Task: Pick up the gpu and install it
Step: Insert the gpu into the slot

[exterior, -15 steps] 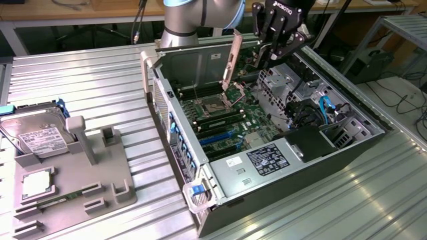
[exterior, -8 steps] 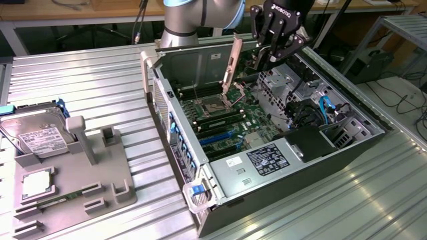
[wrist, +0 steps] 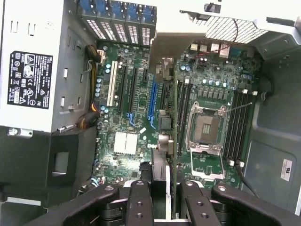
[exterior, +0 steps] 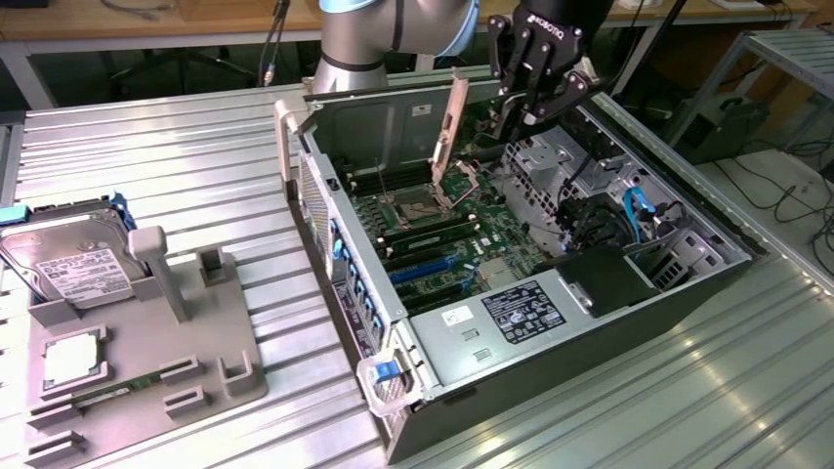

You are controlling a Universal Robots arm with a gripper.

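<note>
- gpu (exterior: 458,125) hangs in the air over the open computer case (exterior: 573,322). It is not in any slot yet.
- The gripper (exterior: 528,109) has its fingers (wrist: 140,197) clamped on the gpu, one on each flat side. I think that is so the thin card cannot slip or turn.
- The card is held on its edge, like a slice of bread going into a toaster. A card has to go into a slot edge first, so this way of holding it makes sense.
- Its pale metal bracket (wrist: 163,70) stands almost straight up and down. It is on the side near the back wall of the case, where I guess it has to sit.
- The case lies on its side with the open part up, so the arm can reach in from above.
- The motherboard (wrist: 131,94) lies flat at the bottom and faces up at the card. Seen from the wrist, the card runs the same way as the long blue slot (wrist: 151,99) and is just beside it.
- The hard drive (exterior: 72,264) sits on the grey holder (exterior: 156,332), well apart on the exterior view's left. Nothing is touching it.
</note>
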